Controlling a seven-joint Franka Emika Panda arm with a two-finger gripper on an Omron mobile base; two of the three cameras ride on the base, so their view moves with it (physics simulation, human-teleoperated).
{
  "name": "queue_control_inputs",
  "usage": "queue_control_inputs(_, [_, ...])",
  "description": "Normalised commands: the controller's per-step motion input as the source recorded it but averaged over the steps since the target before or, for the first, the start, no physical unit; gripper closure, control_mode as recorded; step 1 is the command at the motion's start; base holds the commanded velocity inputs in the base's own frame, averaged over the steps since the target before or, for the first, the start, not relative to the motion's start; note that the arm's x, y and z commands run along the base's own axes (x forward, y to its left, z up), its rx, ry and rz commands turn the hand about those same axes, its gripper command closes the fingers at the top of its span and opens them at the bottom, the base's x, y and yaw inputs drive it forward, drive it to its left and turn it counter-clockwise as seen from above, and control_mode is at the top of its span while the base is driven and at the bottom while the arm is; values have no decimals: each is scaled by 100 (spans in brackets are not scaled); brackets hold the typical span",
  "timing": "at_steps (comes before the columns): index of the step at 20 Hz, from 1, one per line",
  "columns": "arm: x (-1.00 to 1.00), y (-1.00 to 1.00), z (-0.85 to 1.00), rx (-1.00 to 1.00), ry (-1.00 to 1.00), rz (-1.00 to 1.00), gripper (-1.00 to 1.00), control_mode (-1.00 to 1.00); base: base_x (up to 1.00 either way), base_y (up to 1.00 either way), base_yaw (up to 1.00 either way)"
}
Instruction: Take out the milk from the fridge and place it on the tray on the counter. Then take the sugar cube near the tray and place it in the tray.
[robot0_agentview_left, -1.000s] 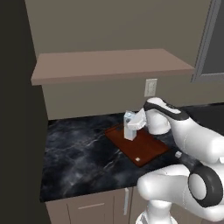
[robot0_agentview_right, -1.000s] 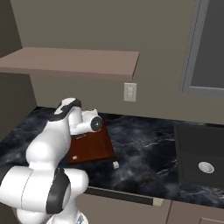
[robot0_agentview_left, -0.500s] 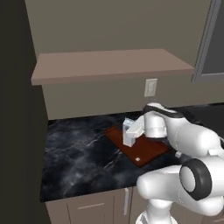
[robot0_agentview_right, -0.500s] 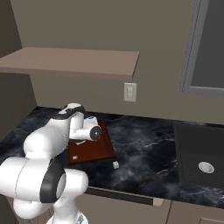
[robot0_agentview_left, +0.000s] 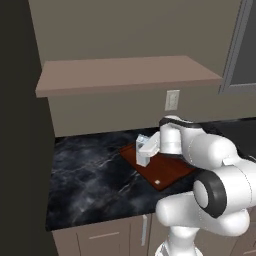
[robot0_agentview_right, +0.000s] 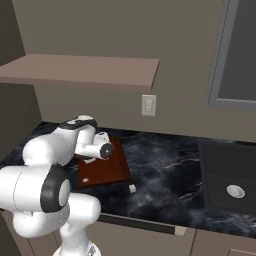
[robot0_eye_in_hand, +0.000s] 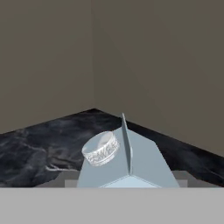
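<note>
The milk (robot0_agentview_left: 143, 151) is a small pale carton with a gabled top, standing upright, its long axis vertical. In the left base view it stands over the far left part of the tray (robot0_agentview_left: 170, 172), a flat reddish-brown rectangle lying on the black marbled tabletop (robot0_agentview_left: 90, 175). You cannot tell from these views whether the carton's base already rests on the tray or hangs just above it.

The end effector (robot0_agentview_left: 149, 148) has its fingers one on each side of the carton, clamped on its body. Seen from the hand camera, the milk (robot0_eye_in_hand: 124, 159) sits at 6 o'clock, right up against the lens, with its round cap at about 9 o'clock of the gable ridge. So the carton lies straight ahead of the end effector, between its fingers, with no gap to close.

In the right base view the arm's wrist hides the carton; the tray (robot0_agentview_right: 110, 172) shows beneath it. The sugar cube (robot0_agentview_right: 132, 188), a tiny white block, lies on the tabletop just off the tray's near right corner, at roughly 5 o'clock from the end effector and well apart from it.

A small pale speck (robot0_agentview_left: 157, 181) shows on the tray's near part; what it is cannot be made out.

You would likely judge the milk step as nearly done, with release next.
</note>
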Motion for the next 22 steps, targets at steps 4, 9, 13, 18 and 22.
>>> queue_control_inputs(4, [44,19,0,0,0,0,100,-100,0,0,0])
queue_control_inputs(9, [17,1,-13,0,-5,1,100,-100,0,0,0])
queue_control_inputs(13, [8,0,-32,0,-2,0,100,-100,0,0,0])
queue_control_inputs(18, [9,0,-33,0,0,0,100,-100,0,0,0])
queue_control_inputs(22, [-7,0,-19,0,-9,0,100,-100,0,0,0])
